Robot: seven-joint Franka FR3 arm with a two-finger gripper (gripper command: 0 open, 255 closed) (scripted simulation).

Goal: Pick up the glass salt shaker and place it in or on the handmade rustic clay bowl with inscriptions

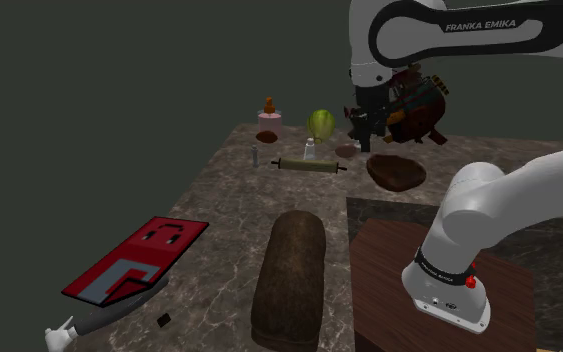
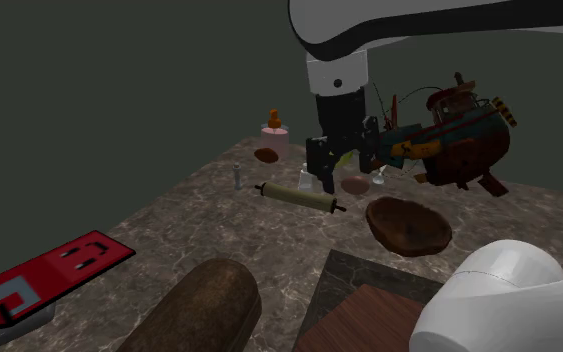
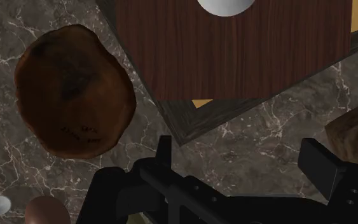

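My tool [image 3: 241, 150] hangs open and empty above the surface [image 1: 224, 205], just beside the clay bowl [image 1: 397, 171]. The glass salt shaker [image 1: 310, 149] stands upright farther from the bowl, past the tool, so I'd reach away from the bowl.

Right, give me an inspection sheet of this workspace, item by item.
Surface: dark marbled counter, crowded at its far end.
Job's things: salt shaker upright beside the rolling pin; brown clay bowl empty.
Clutter: rolling pin, green melon, model ship, long brown loaf, red-and-grey flat object.
End effector: open, holding nothing, above the counter by the bowl.
Cables: nothing seen.
Surroundings: plain dark wall; wood-topped stand.
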